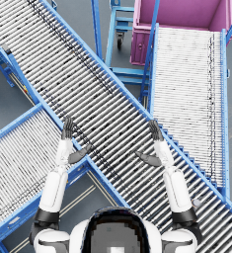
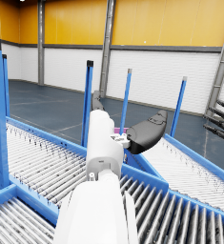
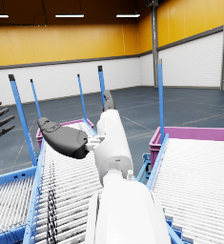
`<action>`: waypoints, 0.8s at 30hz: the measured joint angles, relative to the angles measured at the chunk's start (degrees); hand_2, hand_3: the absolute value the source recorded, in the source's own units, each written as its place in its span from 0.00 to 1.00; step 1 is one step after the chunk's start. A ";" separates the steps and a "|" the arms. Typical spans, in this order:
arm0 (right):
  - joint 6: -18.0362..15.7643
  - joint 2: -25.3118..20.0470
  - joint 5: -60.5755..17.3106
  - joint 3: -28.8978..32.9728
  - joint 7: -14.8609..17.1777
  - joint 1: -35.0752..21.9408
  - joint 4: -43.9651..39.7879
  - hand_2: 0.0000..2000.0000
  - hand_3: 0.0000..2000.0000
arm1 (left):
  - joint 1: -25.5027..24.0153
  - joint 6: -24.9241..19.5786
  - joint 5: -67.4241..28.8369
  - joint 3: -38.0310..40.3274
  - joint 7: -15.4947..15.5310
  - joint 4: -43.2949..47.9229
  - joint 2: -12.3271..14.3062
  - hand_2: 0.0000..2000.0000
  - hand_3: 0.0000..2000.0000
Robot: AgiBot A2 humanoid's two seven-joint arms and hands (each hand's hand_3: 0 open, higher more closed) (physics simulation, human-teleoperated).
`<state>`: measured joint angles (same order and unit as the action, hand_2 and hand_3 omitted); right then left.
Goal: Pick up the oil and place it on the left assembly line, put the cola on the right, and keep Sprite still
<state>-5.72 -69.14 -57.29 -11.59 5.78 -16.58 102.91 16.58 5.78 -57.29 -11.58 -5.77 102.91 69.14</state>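
Head view: the left hand (image 1: 71,142) and the right hand (image 1: 155,144) are being held above the middle roller conveyor (image 1: 102,99), both being shown open with fingers spread, apparently gripping nothing. Where the oil, cola and Sprite are standing cannot be told.

The head camera looks steeply down at the middle roller line (image 1: 102,113); both wrist cameras skim across it, close
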 measured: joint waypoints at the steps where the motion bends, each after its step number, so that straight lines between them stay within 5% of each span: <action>1: 0.00 0.00 0.00 0.00 0.00 0.00 0.00 0.00 0.00 | 0.00 0.00 0.00 0.00 0.00 0.00 0.00 0.00 0.00; 24: 0.00 0.00 0.00 0.00 0.00 0.00 0.00 0.00 0.00 | 0.00 0.00 0.00 0.00 0.00 0.00 0.00 0.00 0.00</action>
<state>-5.72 -69.14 -57.29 -11.59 5.78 -16.58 102.91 16.58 5.78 -57.29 -11.58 -5.77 102.91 69.14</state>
